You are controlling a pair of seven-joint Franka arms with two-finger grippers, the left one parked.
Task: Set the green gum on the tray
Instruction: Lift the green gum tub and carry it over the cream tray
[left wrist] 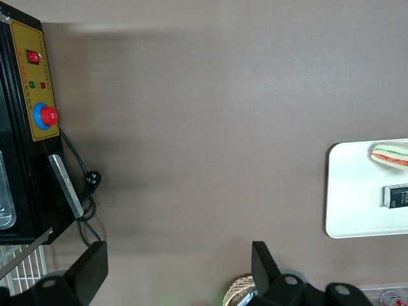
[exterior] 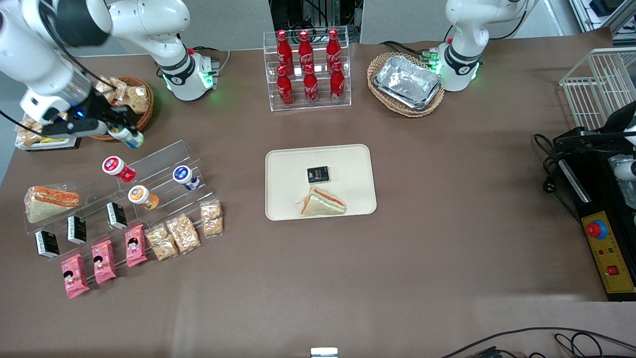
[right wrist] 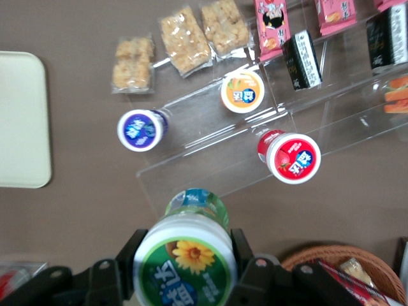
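Observation:
My right gripper (exterior: 124, 133) is shut on the green gum (exterior: 130, 137), a small bottle with a white-rimmed green lid (right wrist: 185, 258) and a teal body. It holds the bottle in the air above the table, beside the clear stepped rack (exterior: 164, 164), at the working arm's end. Both fingers (right wrist: 127, 252) press the lid's sides in the right wrist view. The beige tray (exterior: 348, 164) lies in the table's middle, toward the parked arm from the gripper. It carries a black box (exterior: 318, 174) and a sandwich (exterior: 322, 203). A tray corner (right wrist: 22, 121) shows in the right wrist view.
The rack holds red-lidded (exterior: 117, 167), blue-lidded (exterior: 185, 177) and orange-lidded (exterior: 141, 196) bottles, black boxes, pink packets, cracker bags (exterior: 184, 232) and a sandwich (exterior: 49, 201). A snack basket (exterior: 131, 99) sits beside the gripper. A cola rack (exterior: 308, 67) and foil-tray basket (exterior: 406, 83) stand farther from the camera.

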